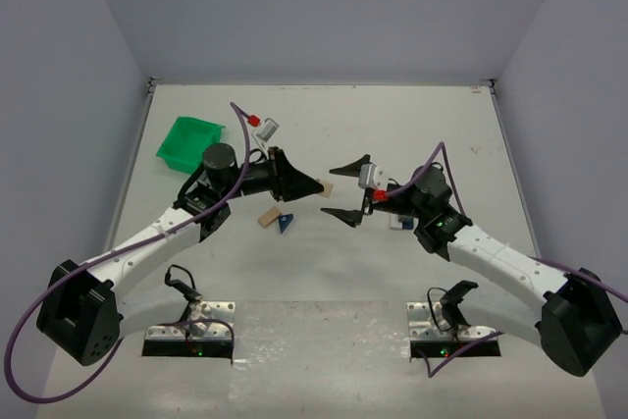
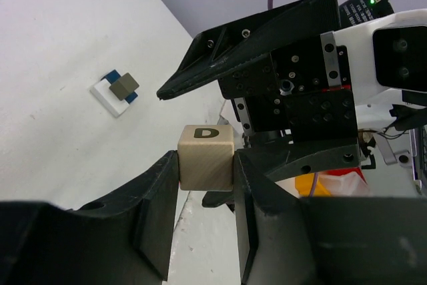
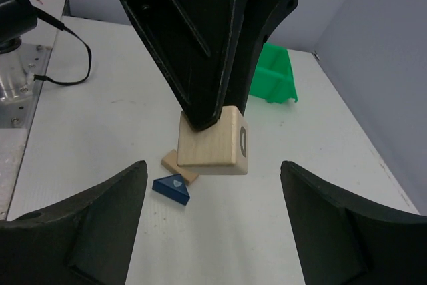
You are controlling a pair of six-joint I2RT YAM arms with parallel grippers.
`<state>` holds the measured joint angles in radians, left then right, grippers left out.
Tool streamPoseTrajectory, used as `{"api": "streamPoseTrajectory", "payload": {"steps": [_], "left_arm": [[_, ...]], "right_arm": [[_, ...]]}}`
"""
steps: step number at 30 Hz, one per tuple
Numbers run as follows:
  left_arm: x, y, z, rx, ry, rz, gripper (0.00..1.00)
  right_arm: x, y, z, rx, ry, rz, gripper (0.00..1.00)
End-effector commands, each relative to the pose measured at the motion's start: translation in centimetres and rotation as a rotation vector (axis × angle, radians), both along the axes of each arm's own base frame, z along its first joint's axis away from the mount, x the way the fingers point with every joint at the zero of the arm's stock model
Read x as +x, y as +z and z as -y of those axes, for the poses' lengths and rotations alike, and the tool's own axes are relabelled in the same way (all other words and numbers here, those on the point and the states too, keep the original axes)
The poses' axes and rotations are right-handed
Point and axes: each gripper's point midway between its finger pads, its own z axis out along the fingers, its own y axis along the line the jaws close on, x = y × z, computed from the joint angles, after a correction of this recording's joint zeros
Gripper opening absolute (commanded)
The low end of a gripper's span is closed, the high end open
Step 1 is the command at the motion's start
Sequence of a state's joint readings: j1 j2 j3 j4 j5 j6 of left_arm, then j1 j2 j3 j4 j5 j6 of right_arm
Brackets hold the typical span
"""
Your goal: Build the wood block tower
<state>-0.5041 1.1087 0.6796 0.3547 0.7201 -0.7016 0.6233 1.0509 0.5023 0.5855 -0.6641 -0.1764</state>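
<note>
Nearest, just below the middle of the overhead view, two loose pieces lie on the white bench (image 1: 324,340). One is a flat tan block (image 1: 267,216). Just to its right is a small blue wedge (image 1: 285,224) with a pale mark on its face. From the right wrist camera they look to be touching or very nearly so, the wedge the closer of the two.

A little further up, at the centre of the frame, the two arms meet tip to tip. The left hand (image 1: 312,185) is clenched on a tan cube (image 3: 212,141) of pale, fine-grained wood with rounded edges and a dark letter D printed on one face. The cube appears to be held up off the bench. The right hand (image 1: 334,190) faces it, released and spread wide. Its two black fingers (image 3: 87,225) stand either side of the cube without touching it.

At the upper left of the left wrist view, a white block and a blue block (image 2: 133,97) lie side by side with a dark grey block (image 2: 124,85) on top.

Furthest off, toward the upper left of the overhead view, sits a green bin (image 1: 189,141).
</note>
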Motion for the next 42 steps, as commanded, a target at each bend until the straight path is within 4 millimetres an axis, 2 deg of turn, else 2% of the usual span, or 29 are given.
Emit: {"api": "streamPoseTrajectory", "payload": {"steps": [1, 10, 19, 22, 25, 27, 28, 32, 33, 35, 39, 40, 41, 42], "left_arm": [[0.0, 2.3, -0.3, -0.038, 0.036, 0.081, 0.00], [0.9, 1.7, -0.7, -0.011, 0.091, 0.071, 0.00], [1.4, 1.7, -0.9, -0.003, 0.125, 0.079, 0.00], [1.5, 1.6, -1.0, 0.001, 0.132, 0.076, 0.00], [1.3, 1.8, -0.8, -0.008, 0.112, 0.077, 0.00], [1.4, 2.0, -0.7, -0.010, 0.115, 0.080, 0.20], [1.6, 2.0, -0.8, -0.007, 0.123, 0.081, 0.30], [2.7, 2.3, -1.4, 0.031, 0.191, 0.088, 0.89], [3.1, 2.5, -1.7, 0.043, 0.219, 0.093, 1.00], [3.9, 3.4, -2.4, 0.053, 0.280, 0.115, 1.00], [5.0, 4.3, -3.5, 0.095, 0.361, 0.152, 1.00], [5.1, 4.2, -3.7, 0.111, 0.377, 0.149, 1.00], [5.4, 4.3, -4.1, 0.120, 0.400, 0.151, 1.00], [5.9, 3.9, -4.7, 0.144, 0.446, 0.144, 1.00]], "right_arm": [[0.5, 5.0, -1.2, 0.085, -0.008, 0.144, 0.78], [0.6, 5.0, -2.4, 0.068, -0.026, 0.153, 0.64], [1.4, 4.6, -2.4, 0.048, -0.070, 0.158, 0.36], [1.6, 4.6, -2.2, 0.050, -0.086, 0.164, 0.24], [2.8, 4.8, -1.8, 0.045, -0.149, 0.158, 0.16], [3.4, 4.5, -1.8, 0.022, -0.171, 0.141, 0.09], [3.5, 4.0, -1.8, 0.004, -0.178, 0.126, 0.08], [4.6, 4.4, -1.7, -0.036, -0.217, 0.106, 0.04], [5.1, 4.7, -1.6, -0.048, -0.234, 0.105, 0.03], [6.2, 5.5, -1.6, -0.078, -0.259, 0.099, 0.02], [7.8, 4.3, -0.4, -0.200, -0.259, 0.024, 0.00], [7.7, 3.5, -0.2, -0.224, -0.258, 0.001, 0.00], [8.6, 3.3, 0.9, -0.236, -0.276, -0.013, 0.00], [8.3, 3.2, 1.4, -0.244, -0.235, -0.014, 0.00]]}}
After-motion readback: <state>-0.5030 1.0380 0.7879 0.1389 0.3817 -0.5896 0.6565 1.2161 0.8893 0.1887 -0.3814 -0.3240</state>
